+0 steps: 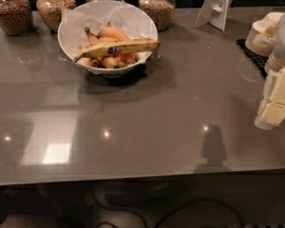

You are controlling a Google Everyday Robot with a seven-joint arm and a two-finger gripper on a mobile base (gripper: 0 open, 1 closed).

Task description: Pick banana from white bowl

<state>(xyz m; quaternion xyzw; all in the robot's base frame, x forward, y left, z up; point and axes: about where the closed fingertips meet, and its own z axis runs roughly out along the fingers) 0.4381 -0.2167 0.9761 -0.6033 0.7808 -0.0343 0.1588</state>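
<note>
The banana is long, pale yellow with brown speckles and a small dark sticker. It lies across the top of the white bowl, which is lined with crinkled white paper, at the back left of the counter. Several short orange-yellow bananas lie under it. My gripper is at the right edge of the view, far right of the bowl and nearer the front, over the counter. It holds nothing that I can see.
Several glass jars of grains stand along the back edge behind the bowl. A white stand is at the back right. Stacked beige paper bowls sit on a black mat at the right. The grey counter ends at the front edge.
</note>
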